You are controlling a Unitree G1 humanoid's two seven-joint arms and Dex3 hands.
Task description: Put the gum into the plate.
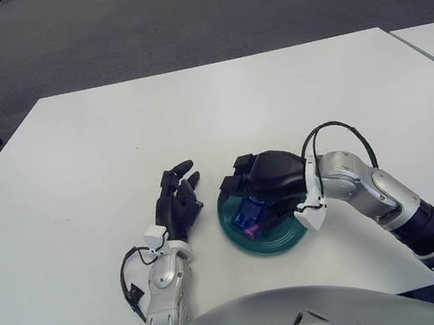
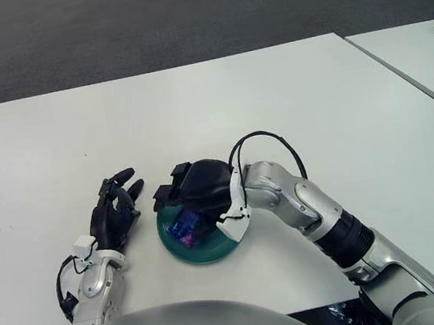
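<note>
I'm seeing my right hand [image 1: 262, 179] hovering low over the green plate [image 1: 282, 240] at lower centre, fingers curling around the blue gum pack [image 1: 249, 213], which seems to be sitting inside the plate; my left hand [image 1: 177, 204] is hovering just left

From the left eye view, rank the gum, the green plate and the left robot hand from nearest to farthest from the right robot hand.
1. Gum: directly under the right robot hand, between its fingers, over the plate.
2. Green plate: just beneath the hand and the gum.
3. Left robot hand: to the plate's left, fingers spread, holding nothing.
</note>
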